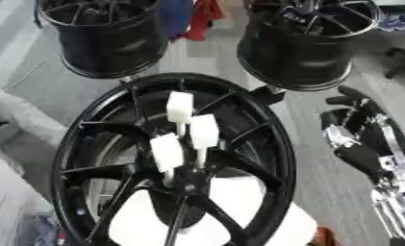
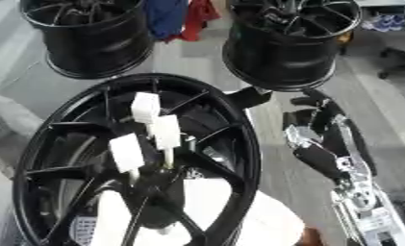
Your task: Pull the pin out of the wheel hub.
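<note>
Fingers [image 2: 310,103] of the right hand [image 2: 319,129] are hanging relaxed, grasping nothing, at 3 o'clock beside the wheel hub [image 1: 176,163]. Three white-headed pins [image 1: 204,132] are standing at its centre; each likely wants pinching and pulling straight out. Two more black rims [image 1: 104,36] are sitting beyond.

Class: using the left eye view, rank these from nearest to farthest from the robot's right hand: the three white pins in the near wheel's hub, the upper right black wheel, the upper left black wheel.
From the right hand:
1. Upper right black wheel, just above the hand.
2. White pins, to its left, at the near wheel's centre.
3. Upper left black wheel, far corner across the view.
</note>
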